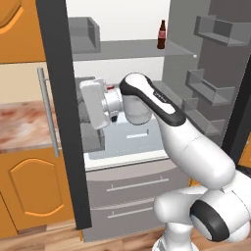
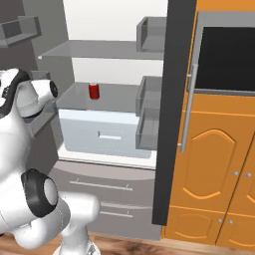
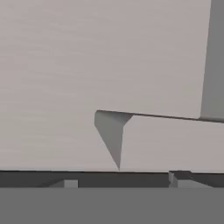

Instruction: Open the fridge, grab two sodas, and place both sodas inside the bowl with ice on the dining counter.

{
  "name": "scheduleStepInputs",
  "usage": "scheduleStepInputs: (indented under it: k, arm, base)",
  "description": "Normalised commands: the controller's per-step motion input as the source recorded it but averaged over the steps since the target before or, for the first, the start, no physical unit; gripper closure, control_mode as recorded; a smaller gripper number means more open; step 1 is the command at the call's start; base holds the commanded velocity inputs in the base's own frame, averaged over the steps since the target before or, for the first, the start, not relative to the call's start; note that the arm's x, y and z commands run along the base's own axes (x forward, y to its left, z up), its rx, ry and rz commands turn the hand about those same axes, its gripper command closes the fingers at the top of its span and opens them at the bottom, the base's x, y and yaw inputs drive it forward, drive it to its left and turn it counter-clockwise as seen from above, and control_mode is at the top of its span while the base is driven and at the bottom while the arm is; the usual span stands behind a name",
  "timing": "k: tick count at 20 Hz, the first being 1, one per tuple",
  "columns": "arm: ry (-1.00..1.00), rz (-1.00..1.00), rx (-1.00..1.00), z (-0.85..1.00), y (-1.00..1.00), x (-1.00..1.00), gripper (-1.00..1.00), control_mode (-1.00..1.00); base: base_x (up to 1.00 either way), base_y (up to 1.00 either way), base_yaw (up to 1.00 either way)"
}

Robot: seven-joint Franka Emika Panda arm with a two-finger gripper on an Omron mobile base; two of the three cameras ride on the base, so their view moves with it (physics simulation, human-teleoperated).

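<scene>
While the fridge (image 2: 107, 129) stands open with both doors swung wide, the red can (image 2: 94, 91) sits upright on the middle shelf (image 2: 117, 97), above the pale crisper drawer (image 2: 107, 134). In the left base view the arm's hand (image 1: 95, 104) reaches into that same shelf level, and a sliver of red shows just beside the wrist, so the can is probably the thing being taken. The hand view looks at plain grey wall and a door-bin corner, with dark tips low in the picture; whether the jaws are spread or already pinching the can, I cannot tell.

To do this well, I would keep the hand level, centre the can between the jaws before squeezing, and lift straight off the shelf before drawing back, minding the door bins (image 2: 148, 107) to the side.

The brown bottle (image 1: 161, 35) stands upright on the upper shelf (image 1: 132, 49), well apart from the hand. The door bins look empty, as does the grey bin (image 1: 84, 33) at the upper left.
</scene>
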Motion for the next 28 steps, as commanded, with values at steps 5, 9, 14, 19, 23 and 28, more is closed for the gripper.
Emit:
scheduleStepInputs:
  k: [5,9,14,19,23,28]
  arm:
    - [-0.06,0.00,-0.10,0.04,0.18,-0.32,-1.00,-1.00]
    - [-0.20,0.00,-0.23,0.07,-0.34,-0.72,-1.00,-1.00]
    - [-0.20,-0.02,-0.26,0.01,-0.64,-0.77,-1.00,-1.00]
    - [-0.14,-0.12,-0.31,-0.01,-0.73,-0.82,-1.00,-1.00]
    - [-0.10,-0.20,-0.31,-0.12,-0.75,-0.76,-1.00,-1.00]
    - [-0.06,-0.22,-0.28,-0.28,-0.76,-0.67,-1.00,-1.00]
  base:
    - [0.00,0.00,0.00]
    - [0.00,0.00,0.00]
    - [0.00,0.00,0.00]
    - [0.00,0.00,0.00]
    - [0.00,0.00,0.00]
    - [0.00,0.00,0.00]
